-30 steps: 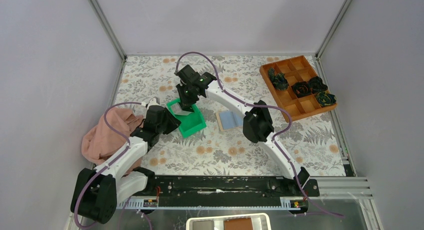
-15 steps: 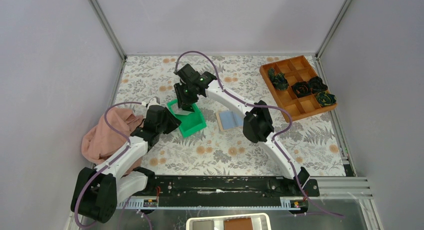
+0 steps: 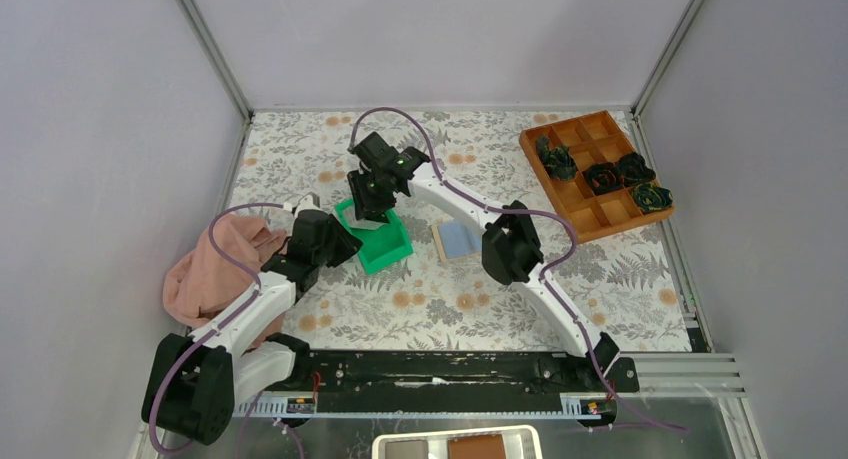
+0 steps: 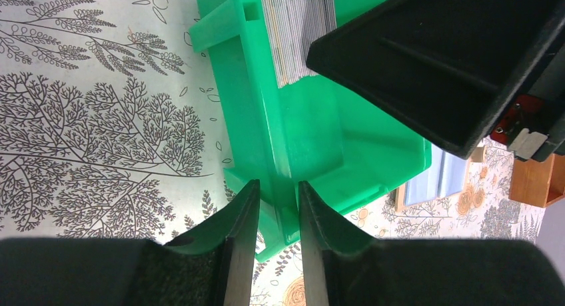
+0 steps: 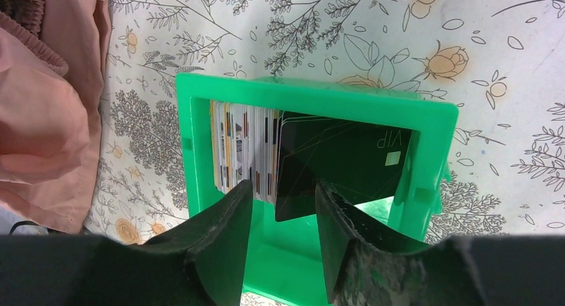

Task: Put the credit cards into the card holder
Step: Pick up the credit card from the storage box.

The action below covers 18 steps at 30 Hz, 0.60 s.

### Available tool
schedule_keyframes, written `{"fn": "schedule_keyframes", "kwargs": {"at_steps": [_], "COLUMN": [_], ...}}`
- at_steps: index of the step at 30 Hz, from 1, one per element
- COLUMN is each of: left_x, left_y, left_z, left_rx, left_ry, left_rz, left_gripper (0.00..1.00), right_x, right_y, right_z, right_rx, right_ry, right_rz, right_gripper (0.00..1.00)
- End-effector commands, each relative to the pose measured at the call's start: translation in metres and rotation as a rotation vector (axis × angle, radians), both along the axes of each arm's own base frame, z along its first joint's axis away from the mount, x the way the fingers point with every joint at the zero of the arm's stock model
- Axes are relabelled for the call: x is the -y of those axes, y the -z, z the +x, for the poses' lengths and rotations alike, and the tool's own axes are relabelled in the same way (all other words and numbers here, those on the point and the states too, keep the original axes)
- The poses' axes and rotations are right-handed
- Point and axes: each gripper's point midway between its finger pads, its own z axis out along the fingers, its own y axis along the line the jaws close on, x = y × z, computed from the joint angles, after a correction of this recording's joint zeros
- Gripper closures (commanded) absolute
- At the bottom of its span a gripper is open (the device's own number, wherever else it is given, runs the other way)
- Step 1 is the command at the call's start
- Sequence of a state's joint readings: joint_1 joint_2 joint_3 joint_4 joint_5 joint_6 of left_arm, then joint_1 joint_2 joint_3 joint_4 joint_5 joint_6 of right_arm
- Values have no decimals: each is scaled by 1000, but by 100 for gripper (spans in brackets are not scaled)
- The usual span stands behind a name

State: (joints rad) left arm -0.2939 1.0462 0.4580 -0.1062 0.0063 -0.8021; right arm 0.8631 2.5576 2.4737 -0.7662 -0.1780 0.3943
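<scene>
Two fingers of the right gripper (image 5: 283, 193) stand apart, holding nothing, at the lower edge of a black card (image 5: 333, 159). It leans off the front of the credit cards (image 5: 243, 149) standing in the green tray (image 5: 313, 93), mid-frame in the wrist view. The left gripper (image 4: 278, 186) pinches the tray's wall at the bottom of its view, and the card holder (image 3: 458, 241) lies open just right of the tray, centre of the overhead view. Closing off-centre could catch several cards or miss the slanted one, and a dragging lift might twist the tray out of the left grip.
</scene>
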Motion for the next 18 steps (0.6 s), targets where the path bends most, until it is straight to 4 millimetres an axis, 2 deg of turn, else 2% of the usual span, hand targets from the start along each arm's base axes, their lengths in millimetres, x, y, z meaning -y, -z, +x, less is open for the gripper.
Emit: {"fn": "schedule_keyframes", "kwargs": {"at_steps": [1,6,10,18], "left_x": [7,7,8,10], "left_y": [-2,-3,-2,-5], "left_z": [2,1,2,7], "left_rx": [19,19,19,24], "left_ry": [39,45,48,57], "left_rz": [-9,-5,-7,-7], "left_gripper": [69,69,69,69], "right_x": [-11,-14,-18,-21], "right_y": [-12,-16,-30,-46], "right_z": [1,-3,-3,-5], "right_rx": [8,-13,-8,-11], "right_ry": [-11,-13,-13,-16], "right_rz": [54,77,112,146], "right_gripper": [53,63,68,71]}}
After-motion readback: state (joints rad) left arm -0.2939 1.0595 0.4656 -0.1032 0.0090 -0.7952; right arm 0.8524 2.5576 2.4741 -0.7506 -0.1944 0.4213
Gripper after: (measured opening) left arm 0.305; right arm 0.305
